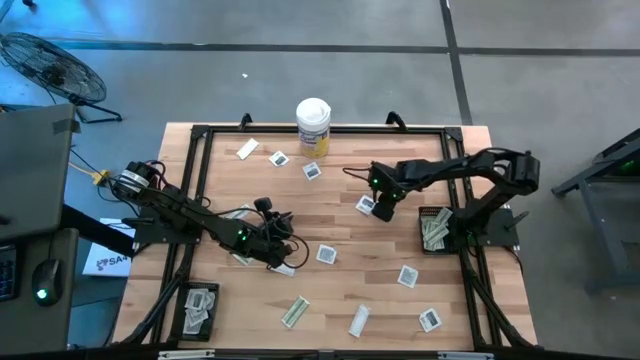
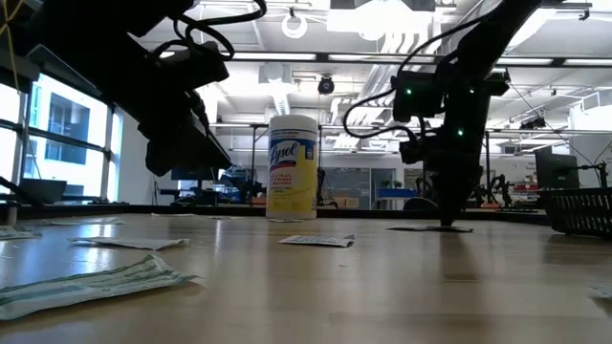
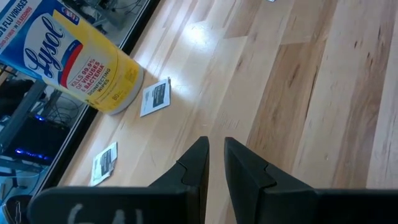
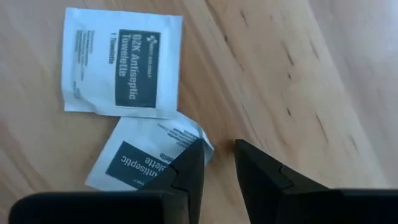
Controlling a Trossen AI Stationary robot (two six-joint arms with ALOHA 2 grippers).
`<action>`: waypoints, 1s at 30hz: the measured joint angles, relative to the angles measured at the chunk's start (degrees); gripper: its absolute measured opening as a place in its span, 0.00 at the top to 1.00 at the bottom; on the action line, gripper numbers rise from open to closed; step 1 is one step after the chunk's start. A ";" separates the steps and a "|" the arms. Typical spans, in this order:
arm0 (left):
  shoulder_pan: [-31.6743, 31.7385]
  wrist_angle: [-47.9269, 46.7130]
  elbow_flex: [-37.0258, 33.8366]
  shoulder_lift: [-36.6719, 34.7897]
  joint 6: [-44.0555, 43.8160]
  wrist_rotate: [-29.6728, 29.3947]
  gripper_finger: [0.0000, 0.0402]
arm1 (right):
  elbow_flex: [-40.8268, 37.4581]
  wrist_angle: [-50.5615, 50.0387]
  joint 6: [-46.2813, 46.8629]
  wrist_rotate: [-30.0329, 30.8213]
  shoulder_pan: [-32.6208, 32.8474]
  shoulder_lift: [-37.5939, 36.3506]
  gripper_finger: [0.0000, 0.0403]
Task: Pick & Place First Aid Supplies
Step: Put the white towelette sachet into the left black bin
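Sachets (image 1: 327, 254) and oblong wrappers (image 1: 295, 312) are scattered across the tabletop (image 1: 340, 290). The right gripper (image 4: 217, 163) is lowered beside two antiseptic towelette sachets (image 4: 121, 62) near the black basket (image 1: 434, 231), its jaws slightly parted with nothing between them. The left gripper (image 3: 215, 165) is held above bare wood, jaws narrowly apart and empty, pointed toward the wipes canister (image 1: 313, 125).
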 joint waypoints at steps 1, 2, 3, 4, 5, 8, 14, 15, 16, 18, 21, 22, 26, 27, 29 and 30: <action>0.00 0.04 0.00 0.00 -0.01 0.02 0.88 | -0.42 0.60 -0.57 -0.06 0.00 -0.10 0.79; 0.00 0.08 0.00 0.00 0.01 0.02 0.88 | -0.88 1.29 -0.92 -0.30 0.04 -0.18 0.79; 0.00 0.11 0.00 0.00 0.00 0.02 0.88 | -1.17 1.82 -1.40 -0.45 0.08 -0.25 0.79; 0.00 0.11 0.00 0.00 0.00 0.02 0.88 | -1.35 2.17 -2.13 -0.40 0.18 -0.28 0.79; 0.00 0.11 0.00 0.00 -0.01 0.02 0.88 | -1.38 2.30 -2.87 -0.15 0.27 -0.29 0.79; 0.00 0.14 0.00 0.00 -0.01 0.04 0.88 | -1.43 3.06 -5.26 0.38 0.33 -0.27 0.79; 0.00 0.14 0.00 0.00 0.01 0.07 0.88 | -1.49 4.62 -8.43 0.01 0.33 -0.16 0.82; 0.00 0.14 0.00 0.00 0.01 0.07 0.88 | -1.50 4.75 -8.43 -0.01 0.33 -0.15 0.84; 0.00 0.14 0.00 -0.01 0.00 0.07 0.88 | -1.51 4.80 -8.43 -0.01 0.33 -0.14 0.86; 0.00 0.14 0.00 -0.02 0.00 0.09 0.88 | -1.51 4.88 -8.43 -0.03 0.35 -0.01 0.92; 0.00 0.14 0.00 -0.02 -0.01 0.13 0.88 | -1.46 5.20 -8.12 -0.83 0.12 0.45 0.99; 0.00 0.14 0.00 -0.02 -0.01 0.15 0.88 | -1.43 5.36 -7.96 -0.82 0.11 0.64 0.98; 0.00 0.19 -0.06 -0.02 -0.17 0.20 0.88 | -1.49 5.78 -6.53 0.45 0.20 0.32 0.99; 0.02 0.12 -0.10 -0.02 -0.18 0.54 0.88 | -1.53 5.91 -6.47 0.49 0.17 -0.04 0.99; 0.02 -0.30 -0.13 -0.02 -0.22 1.71 0.88 | -1.65 5.78 -5.44 0.98 0.29 -1.09 0.99; 0.02 -0.30 -0.45 -0.07 -0.39 2.52 0.88 | -1.71 5.66 -4.51 1.25 0.44 -1.96 0.99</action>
